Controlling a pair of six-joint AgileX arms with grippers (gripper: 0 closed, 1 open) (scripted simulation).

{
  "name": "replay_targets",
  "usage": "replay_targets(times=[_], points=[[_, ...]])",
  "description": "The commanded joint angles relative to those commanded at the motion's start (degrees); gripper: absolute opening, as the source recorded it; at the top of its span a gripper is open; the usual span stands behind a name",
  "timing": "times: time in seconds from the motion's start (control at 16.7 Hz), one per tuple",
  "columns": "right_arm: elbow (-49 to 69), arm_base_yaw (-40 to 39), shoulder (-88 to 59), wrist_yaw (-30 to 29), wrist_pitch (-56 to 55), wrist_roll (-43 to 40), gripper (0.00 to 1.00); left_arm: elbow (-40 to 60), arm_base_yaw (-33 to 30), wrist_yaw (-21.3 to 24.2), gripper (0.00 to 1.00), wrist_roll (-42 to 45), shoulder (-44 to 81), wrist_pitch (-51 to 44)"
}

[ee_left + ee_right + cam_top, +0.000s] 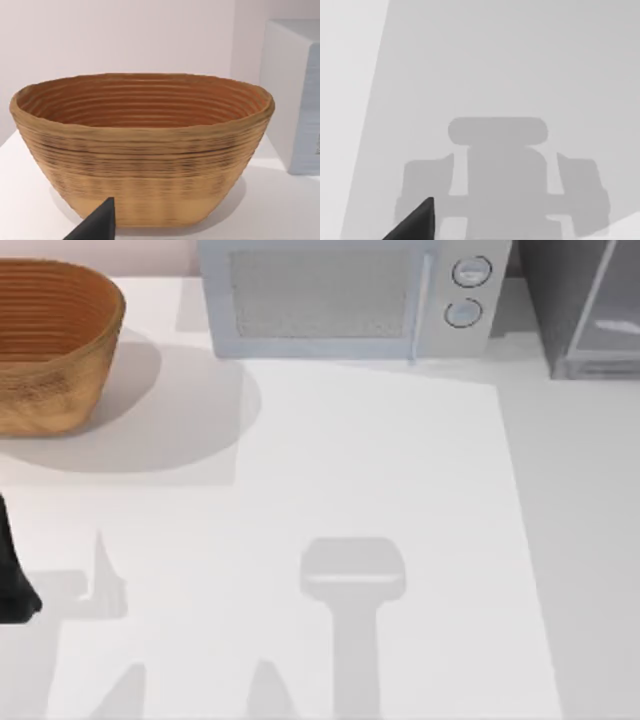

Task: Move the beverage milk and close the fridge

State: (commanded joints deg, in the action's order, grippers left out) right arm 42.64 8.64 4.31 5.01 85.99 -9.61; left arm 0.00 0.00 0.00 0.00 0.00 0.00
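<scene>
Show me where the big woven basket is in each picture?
Top view: the basket sits at the table's far left, left of the microwave.
Left wrist view: the basket is ahead, the microwave beside it.
Right wrist view: not in it.
Shared landmark: the microwave.
</scene>
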Motion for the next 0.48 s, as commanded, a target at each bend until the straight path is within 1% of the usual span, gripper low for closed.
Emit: replay_targets(times=[0.18, 0.48], points=[[5.45, 12.15, -12.60, 6.43, 1.81, -12.62, 1.00, 0.00, 0.00, 0.00, 1.00, 0.00, 0.00, 0.00], [15.72, 38.81, -42.69, 19.84, 3.57, -42.32, 1.00, 0.00, 0.00, 0.00, 1.00, 0.00, 0.00, 0.00]])
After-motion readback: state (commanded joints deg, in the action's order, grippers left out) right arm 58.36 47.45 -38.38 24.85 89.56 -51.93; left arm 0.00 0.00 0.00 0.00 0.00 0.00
